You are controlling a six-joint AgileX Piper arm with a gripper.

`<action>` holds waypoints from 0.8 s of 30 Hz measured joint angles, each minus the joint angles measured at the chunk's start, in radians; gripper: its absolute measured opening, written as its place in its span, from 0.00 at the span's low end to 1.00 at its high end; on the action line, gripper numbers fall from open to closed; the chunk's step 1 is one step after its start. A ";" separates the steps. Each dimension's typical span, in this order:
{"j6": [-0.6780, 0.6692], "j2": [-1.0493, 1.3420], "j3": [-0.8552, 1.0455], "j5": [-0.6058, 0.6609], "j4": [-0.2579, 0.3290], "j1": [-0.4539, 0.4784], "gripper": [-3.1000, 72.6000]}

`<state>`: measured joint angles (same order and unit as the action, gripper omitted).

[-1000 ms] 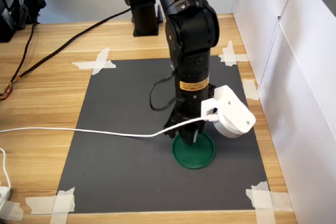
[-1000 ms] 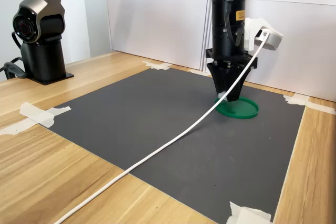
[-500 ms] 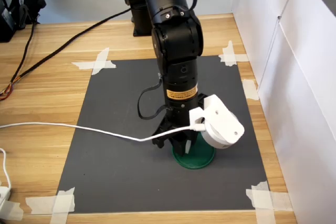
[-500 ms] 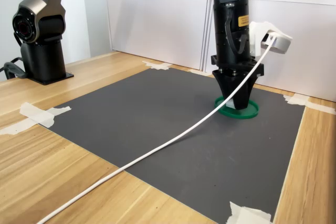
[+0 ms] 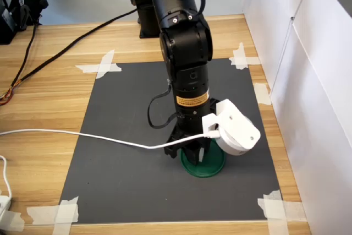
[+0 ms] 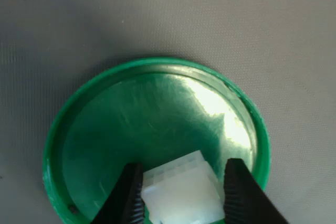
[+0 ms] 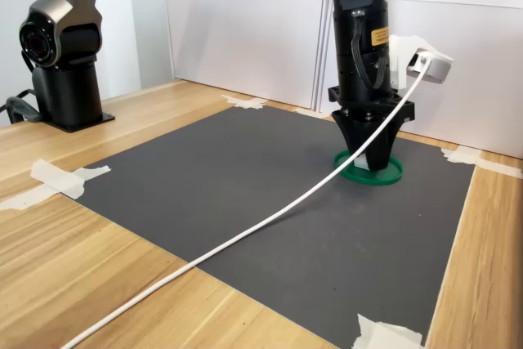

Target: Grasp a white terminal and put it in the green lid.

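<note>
Since a second before, the arm had shifted toward the first exterior view's left and dropped lower, bringing the pincer (image 6: 181, 195) down into the green lid (image 6: 105, 124). In the last half second it barely moved. In the wrist view the two black fingers (image 6: 128, 195) were pinching the white terminal (image 6: 181, 190) between them, low over the lid's floor. The lid (image 5: 212, 164) sat directly beneath the pincer on the dark mat (image 5: 126, 185) covering the worktop (image 5: 44, 103).

Light wooden surface (image 5: 49, 97) with a dark grey mat (image 5: 132, 174) taped down at its corners with beige tape strips (image 5: 102, 64). White panels (image 7: 237, 38) stand along two edges.
</note>
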<state>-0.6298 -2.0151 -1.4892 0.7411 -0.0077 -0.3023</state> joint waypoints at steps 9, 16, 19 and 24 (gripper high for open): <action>0.092 0.030 0.000 -0.047 0.008 0.000 0.52; 0.104 0.030 0.000 -0.025 0.025 0.000 0.59; 0.108 0.030 0.000 -0.015 0.045 0.000 0.61; 0.114 0.030 0.000 -0.007 0.060 0.000 0.61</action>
<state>-0.5154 -1.9856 -1.4892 0.7342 0.0521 -0.3023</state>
